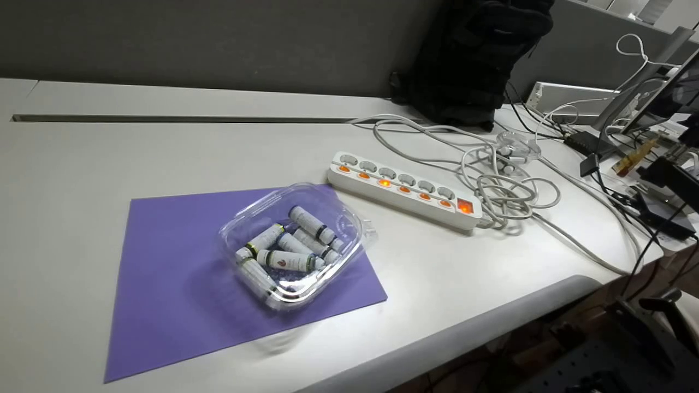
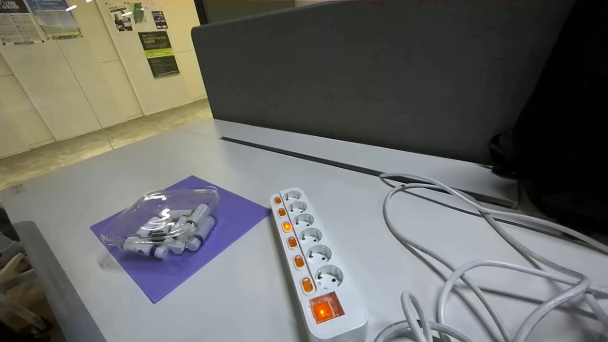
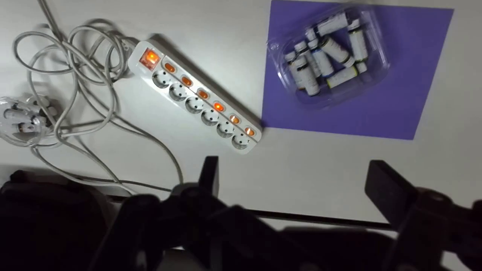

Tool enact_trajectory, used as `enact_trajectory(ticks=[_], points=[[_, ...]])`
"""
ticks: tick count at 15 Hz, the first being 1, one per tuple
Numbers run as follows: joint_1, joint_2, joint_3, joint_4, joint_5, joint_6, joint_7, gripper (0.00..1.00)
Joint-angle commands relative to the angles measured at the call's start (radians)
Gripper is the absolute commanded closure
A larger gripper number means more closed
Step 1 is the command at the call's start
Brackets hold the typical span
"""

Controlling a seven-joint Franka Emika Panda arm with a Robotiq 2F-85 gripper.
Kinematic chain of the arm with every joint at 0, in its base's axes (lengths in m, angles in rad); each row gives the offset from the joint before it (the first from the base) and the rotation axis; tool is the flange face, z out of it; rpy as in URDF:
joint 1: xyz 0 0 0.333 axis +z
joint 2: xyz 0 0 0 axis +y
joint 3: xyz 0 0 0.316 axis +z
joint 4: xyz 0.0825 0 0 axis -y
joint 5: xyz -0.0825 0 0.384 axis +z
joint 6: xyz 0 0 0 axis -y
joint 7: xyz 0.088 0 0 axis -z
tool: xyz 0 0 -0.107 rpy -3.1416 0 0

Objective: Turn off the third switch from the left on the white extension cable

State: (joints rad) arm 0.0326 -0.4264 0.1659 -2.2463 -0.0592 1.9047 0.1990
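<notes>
Wrist view: a clear container (image 3: 378, 45) holds bottles (image 3: 321, 61) near the power strip (image 3: 194, 97).

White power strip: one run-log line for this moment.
claw: open, clear of white power strip | third switch from left: lit, not yet off | main switch: lit

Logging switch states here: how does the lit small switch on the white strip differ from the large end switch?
The lit small switch is oval; the large end switch is bigger and square-cornered. The lit small switch sits partway along the white strip; the large end switch lies near its end. Both glow orange.
</notes>
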Motion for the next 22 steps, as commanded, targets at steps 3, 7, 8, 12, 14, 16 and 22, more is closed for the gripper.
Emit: enact_trajectory(ticks=[3, 7, 8, 12, 14, 16, 22], points=[[-0.060, 0.025, -0.044, -0.100, -0.050, 0.197, 0.078, 0.25], [-0.089, 0.089, -0.053, -0.123, -0.079, 0.320, 0.104, 0.47], [-0.091, 0.109, -0.061, -0.122, -0.072, 0.345, 0.101, 0.55], [-0.094, 0.208, -0.106, -0.109, -0.030, 0.414, 0.063, 0.81], [-0.084, 0.190, -0.109, -0.124, -0.037, 0.403, 0.057, 0.70], [-0.086, 0.223, -0.126, -0.124, -0.023, 0.418, 0.053, 0.85], [-0.096, 0.267, -0.138, -0.118, -0.017, 0.435, 0.075, 1.00]])
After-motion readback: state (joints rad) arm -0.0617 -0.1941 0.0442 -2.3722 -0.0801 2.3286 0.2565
